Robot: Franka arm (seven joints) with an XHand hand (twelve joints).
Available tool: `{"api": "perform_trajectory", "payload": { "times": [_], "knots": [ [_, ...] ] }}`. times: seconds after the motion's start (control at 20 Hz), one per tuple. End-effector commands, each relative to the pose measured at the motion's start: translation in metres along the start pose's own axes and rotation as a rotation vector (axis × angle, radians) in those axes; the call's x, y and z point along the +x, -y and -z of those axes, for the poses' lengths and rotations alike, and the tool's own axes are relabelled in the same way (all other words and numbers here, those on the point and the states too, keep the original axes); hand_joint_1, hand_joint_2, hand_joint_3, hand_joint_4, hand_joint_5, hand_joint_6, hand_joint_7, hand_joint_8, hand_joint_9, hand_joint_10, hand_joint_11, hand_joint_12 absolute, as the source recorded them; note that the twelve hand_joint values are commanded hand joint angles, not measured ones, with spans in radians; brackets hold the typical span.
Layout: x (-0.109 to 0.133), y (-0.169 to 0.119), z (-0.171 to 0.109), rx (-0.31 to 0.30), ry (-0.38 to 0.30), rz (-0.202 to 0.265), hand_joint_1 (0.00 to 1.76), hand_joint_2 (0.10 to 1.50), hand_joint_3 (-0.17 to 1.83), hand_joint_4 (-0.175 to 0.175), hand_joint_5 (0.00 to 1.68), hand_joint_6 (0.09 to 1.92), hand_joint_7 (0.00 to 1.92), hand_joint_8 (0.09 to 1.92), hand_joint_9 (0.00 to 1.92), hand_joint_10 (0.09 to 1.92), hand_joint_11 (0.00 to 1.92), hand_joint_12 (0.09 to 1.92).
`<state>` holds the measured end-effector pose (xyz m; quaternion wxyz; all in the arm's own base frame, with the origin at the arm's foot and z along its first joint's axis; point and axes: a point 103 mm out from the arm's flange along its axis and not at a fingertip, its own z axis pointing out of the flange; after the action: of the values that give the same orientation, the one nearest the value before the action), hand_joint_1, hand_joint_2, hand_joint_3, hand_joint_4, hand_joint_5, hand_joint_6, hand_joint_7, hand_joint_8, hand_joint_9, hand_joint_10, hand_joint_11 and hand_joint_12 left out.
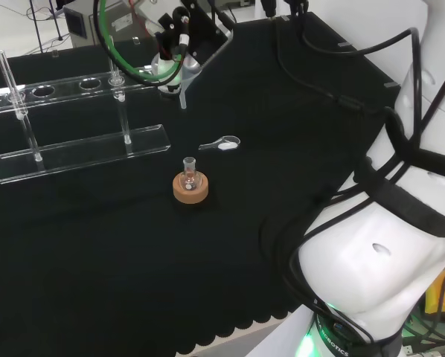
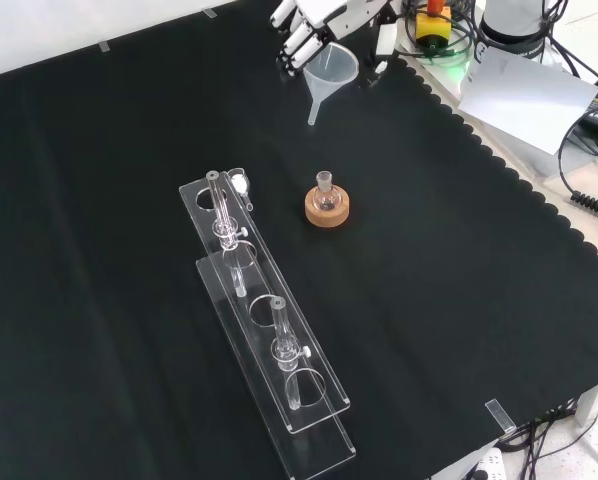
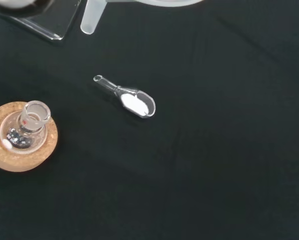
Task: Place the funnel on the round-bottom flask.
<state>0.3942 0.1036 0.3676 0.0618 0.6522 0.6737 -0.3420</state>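
Note:
The clear funnel (image 1: pixel 172 71) hangs in the air at the far side of the cloth, stem pointing down. The hand (image 1: pixel 179 37) is shut on its wide rim from above. In the front view the hand (image 2: pixel 309 20) and funnel (image 2: pixel 331 72) sit at the top, well above the flask. A small round-bottom flask (image 1: pixel 190 177) stands upright on a cork ring (image 1: pixel 190 192) mid-cloth, its neck open and apart from the funnel. The wrist view shows the funnel stem (image 3: pixel 92 17), with the flask (image 3: pixel 30 122) on its cork ring (image 3: pixel 19 152) off to one side.
A clear scoop (image 1: pixel 221 144) holding white powder lies on the cloth between funnel and flask; the wrist view shows this scoop (image 3: pixel 132 102) too. A long clear rack (image 1: pixel 81 152) with tubes stands left of the flask in the head view. The rack (image 2: pixel 264 330) runs diagonally in the front view.

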Motion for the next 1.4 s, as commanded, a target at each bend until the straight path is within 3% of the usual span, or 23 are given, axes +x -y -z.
{"api": "perform_trajectory", "payload": {
  "times": [0.05, 1.4],
  "knots": [
    [0.008, -0.01, -0.027, 0.036, -0.026, 0.007, 0.78, 0.69, 0.64, 0.022, 0.72, 0.83, 0.81, 0.58, 1.1, 0.36, 0.65, 1.24],
    [0.042, -0.023, -0.065, 0.115, -0.042, 0.066, 0.77, 0.71, 0.64, 0.016, 0.72, 0.83, 0.8, 0.59, 1.1, 0.36, 0.65, 1.24]
  ]
}}
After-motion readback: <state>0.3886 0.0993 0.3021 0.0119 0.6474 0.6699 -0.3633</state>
